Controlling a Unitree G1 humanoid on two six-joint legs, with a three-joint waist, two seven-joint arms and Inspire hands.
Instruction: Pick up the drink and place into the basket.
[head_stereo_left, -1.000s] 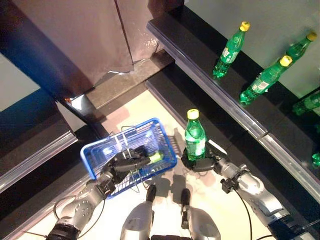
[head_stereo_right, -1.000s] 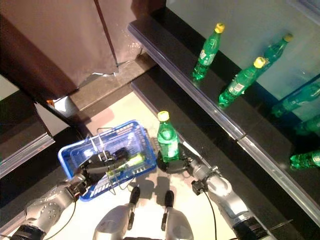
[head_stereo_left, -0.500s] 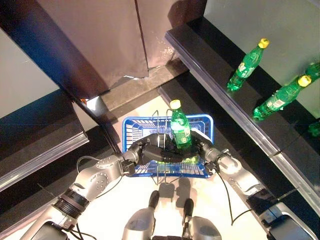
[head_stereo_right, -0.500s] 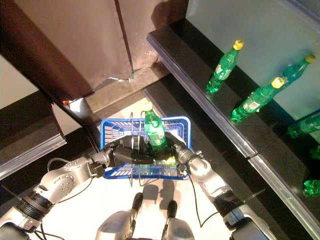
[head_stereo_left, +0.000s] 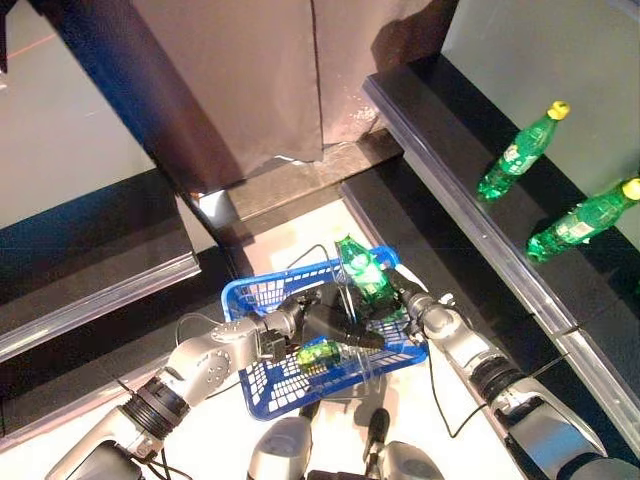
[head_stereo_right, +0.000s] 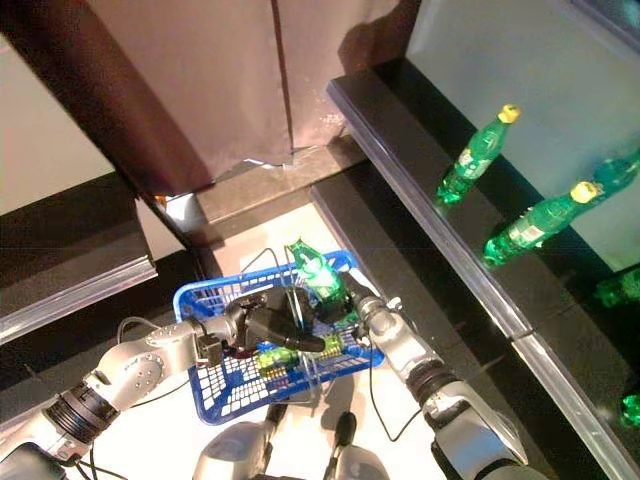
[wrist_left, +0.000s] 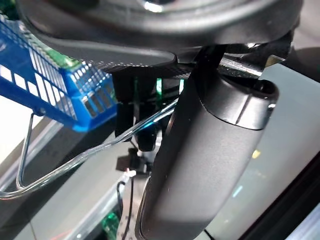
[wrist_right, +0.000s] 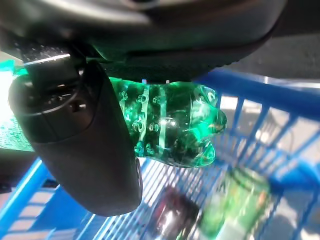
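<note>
The blue basket (head_stereo_left: 238, 296) hangs in front of me, held up by my left hand (head_stereo_left: 322, 324), which is shut on its thin wire handles (wrist_left: 95, 151). My right hand (head_stereo_left: 410, 305) is shut on a green drink bottle (head_stereo_left: 361, 274) and holds it tilted over the basket's far right corner. Its lumpy base shows in the right wrist view (wrist_right: 175, 125); its cap is hidden. Another green drink (head_stereo_left: 317, 351) lies on the basket's floor, and it also shows in the right wrist view (wrist_right: 227, 202). My left hand's dark thumb (wrist_left: 205, 155) shows close up in the left wrist view.
Green bottles (head_stereo_left: 516, 150) (head_stereo_left: 582, 222) stand on a dark shelf (head_stereo_left: 440, 170) along the right. A brown panel (head_stereo_left: 250, 80) hangs ahead. A lower dark ledge (head_stereo_left: 90, 260) runs on the left. Pale floor (head_stereo_left: 290, 225) lies beyond the basket.
The bottle was upright over the basket; now it is tipped over and lower at the basket's far right corner. The basket has tilted, and the camera has shifted.
</note>
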